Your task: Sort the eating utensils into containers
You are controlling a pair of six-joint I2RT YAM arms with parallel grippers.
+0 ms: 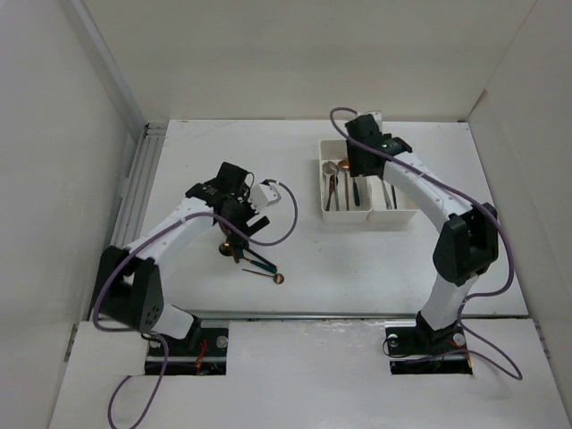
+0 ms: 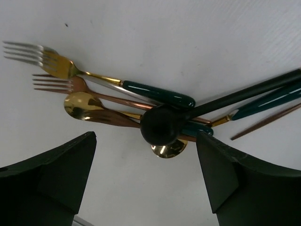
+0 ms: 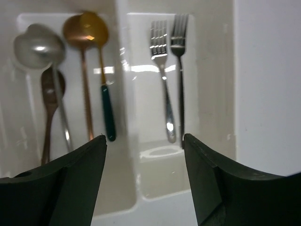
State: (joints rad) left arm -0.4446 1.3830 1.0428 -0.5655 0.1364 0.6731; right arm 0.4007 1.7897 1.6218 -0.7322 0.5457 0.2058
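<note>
Forks [image 2: 56, 70] gleam beneath spread left tool [image 2: 146, 155]; right tool [image 3: 145, 141], spread, overhangs white bins [image 3: 121, 42].

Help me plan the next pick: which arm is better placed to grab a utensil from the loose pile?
Left. The left gripper, open, hangs right over the pile of utensils. The right gripper, open and empty, hangs above the bins, away from the pile.
</note>
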